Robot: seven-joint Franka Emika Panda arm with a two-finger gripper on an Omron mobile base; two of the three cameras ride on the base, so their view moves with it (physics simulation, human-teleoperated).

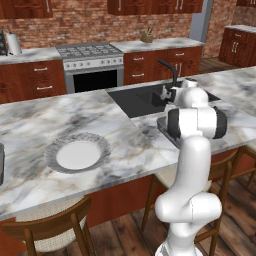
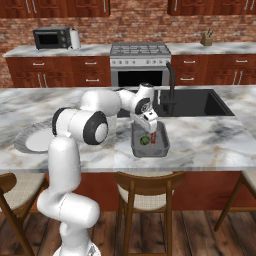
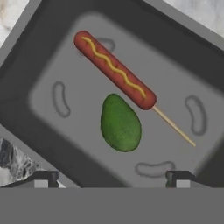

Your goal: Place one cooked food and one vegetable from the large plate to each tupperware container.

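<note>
A reddish-brown sausage on a stick, the cooked food (image 3: 114, 70), with a yellow squiggle along it, lies in a dark grey tupperware container (image 3: 48, 65). A green rounded vegetable (image 3: 120, 123) rests just beside it in the same tub. My gripper (image 3: 111, 178) hovers straight above this tub, open, its fingertips (image 3: 43, 178) wide apart with nothing between them. From the right base view, the gripper (image 2: 148, 129) hangs over the container (image 2: 162, 147) near the counter's front edge, the sausage (image 2: 153, 137) and vegetable (image 2: 144, 140) showing inside. The large plate (image 1: 100, 142) (image 2: 22, 140) lies bare to the left.
A black sink basin (image 2: 195, 102) with a dark faucet (image 2: 171, 80) lies just behind the container. The edge of another dark tub (image 1: 1, 165) shows at the far left of the counter. Wooden chairs (image 2: 145, 192) stand under the counter's front edge.
</note>
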